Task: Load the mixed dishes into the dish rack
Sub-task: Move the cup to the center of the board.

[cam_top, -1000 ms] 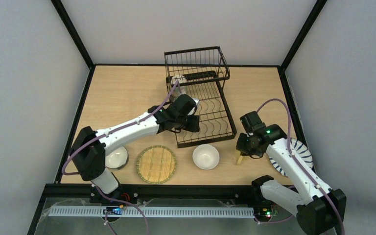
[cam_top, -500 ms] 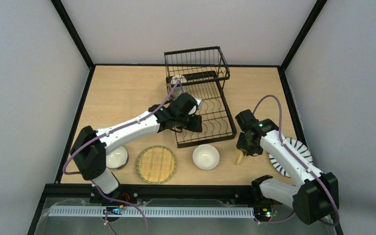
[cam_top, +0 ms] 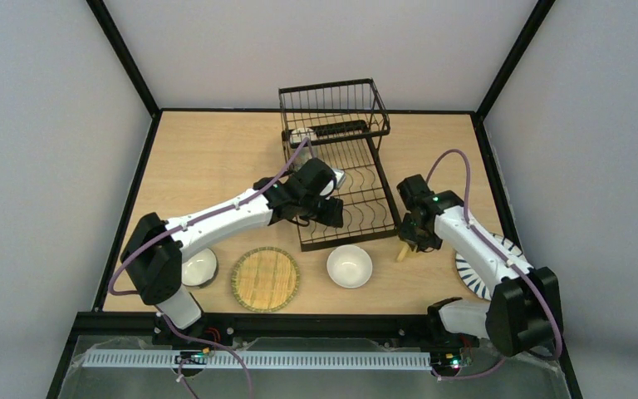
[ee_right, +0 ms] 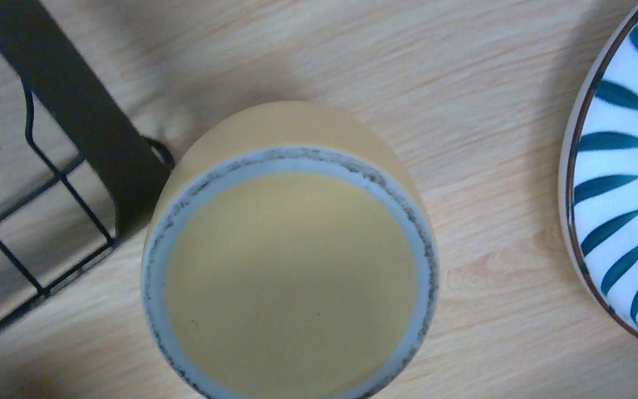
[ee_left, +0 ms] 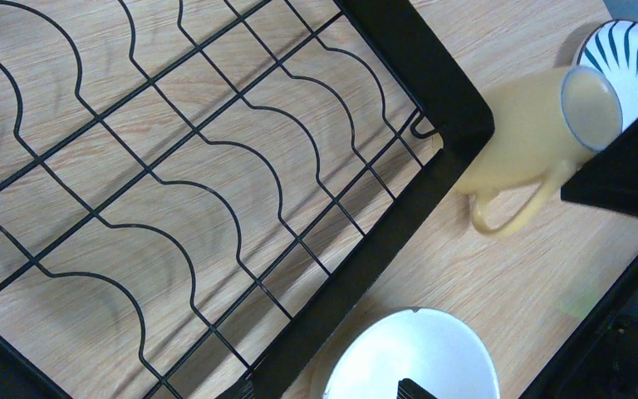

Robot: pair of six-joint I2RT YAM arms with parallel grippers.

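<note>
R gripper [cam_top: 409,243] straight over pale yellow mug [ee_right: 291,274], grip hidden, can't tell. Nr corner of dish rack [cam_top: 386,195] just beside, mug's left. L gripper [cam_top: 329,212] jaws wide apart, empty.

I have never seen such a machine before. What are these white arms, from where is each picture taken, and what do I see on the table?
These are two robot arms fixed at the near edge of a wooden table; each ends in a two-finger gripper. The wide picture comes from a camera above and behind them. The other two come from cameras on the wrists. On the table are a black wire dish rack, a white bowl, a round woven bamboo plate, a second bowl partly under the left arm, and a white plate with blue stripes. The left gripper hovers open over the rack's flat tray, holding nothing. The right gripper appears to hold a pale yellow mug beside the rack's corner.
</note>
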